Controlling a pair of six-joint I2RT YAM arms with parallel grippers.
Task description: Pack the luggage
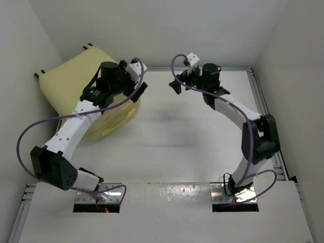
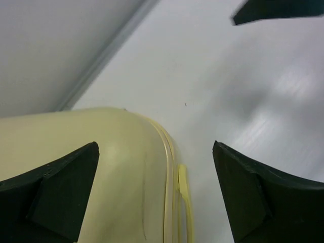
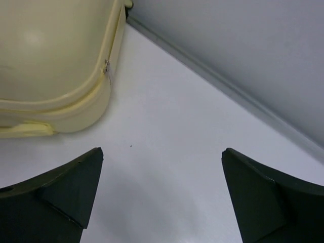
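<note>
Pale yellow rounded hard-shell luggage (image 1: 66,83) lies shut at the far left of the white table (image 1: 177,136). The left gripper (image 2: 155,149) hovers over its right edge, jaws spread; the right gripper (image 3: 162,152), likewise spread, hangs over the table beside it

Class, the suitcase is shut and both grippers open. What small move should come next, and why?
Probably lower the left gripper toward the seam of the luggage to start opening it: it is closed, that open gripper hangs over its corner, and the right gripper is over the table.
</note>
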